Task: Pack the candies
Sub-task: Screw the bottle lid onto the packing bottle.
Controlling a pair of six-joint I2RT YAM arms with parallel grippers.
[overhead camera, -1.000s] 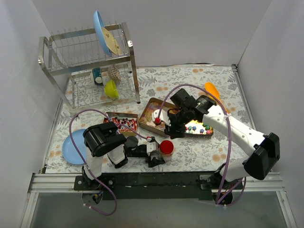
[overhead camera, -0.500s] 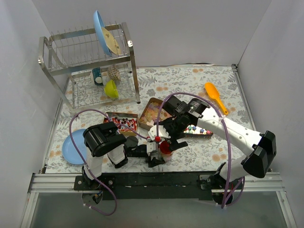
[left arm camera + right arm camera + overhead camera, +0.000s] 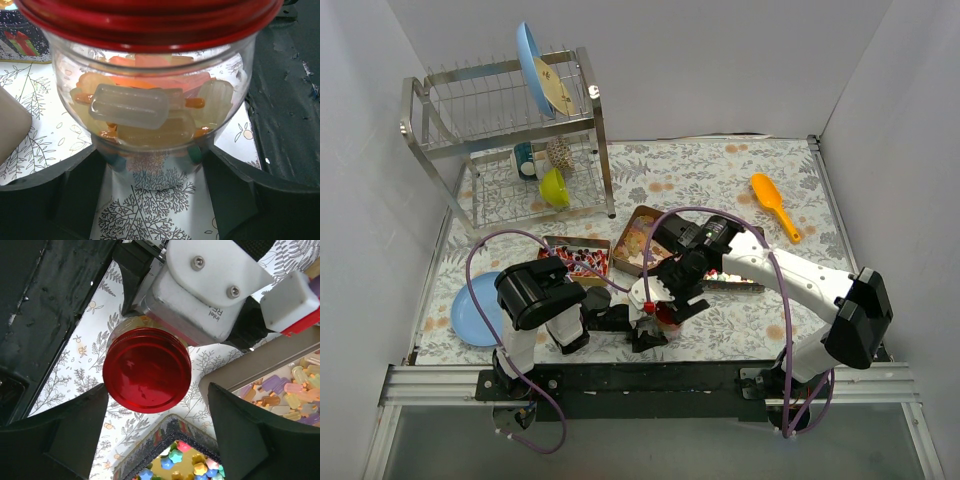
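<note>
Wide view first: the floral surface fills the stage. The steel dish rack owns the far-left corner, with a blue dish upright in its top tier and a yellow-green bowl below.

The right arm stretches across the middle, lying right over the nugget tray and hiding most of it from above. The left arm is folded low at the near edge, pointing right. A blue plate lies flat at near left, well apart from the action.

Two more trays sit between rack and arms. The left tray holds wrapped pieces, and the middle tray beside it holds pale flat pieces. The orange scoop lies alone at far right.

Now the centre. The jar stands on the surface near the arms' bases, and the left jaws are clamped on its lower sides. The red lid sits on top. The right jaws hang over it, spread wide, one finger on either side of the lid, not pinching it.

It's crowded in here: the left wrist's white camera housing is just behind the lid, with tray corners just beside it. Through the jar's clear wall you can see the candies, orange-yellow flat ones piled up. Bright star-shaped nuggets show at the nugget tray's corner.
</note>
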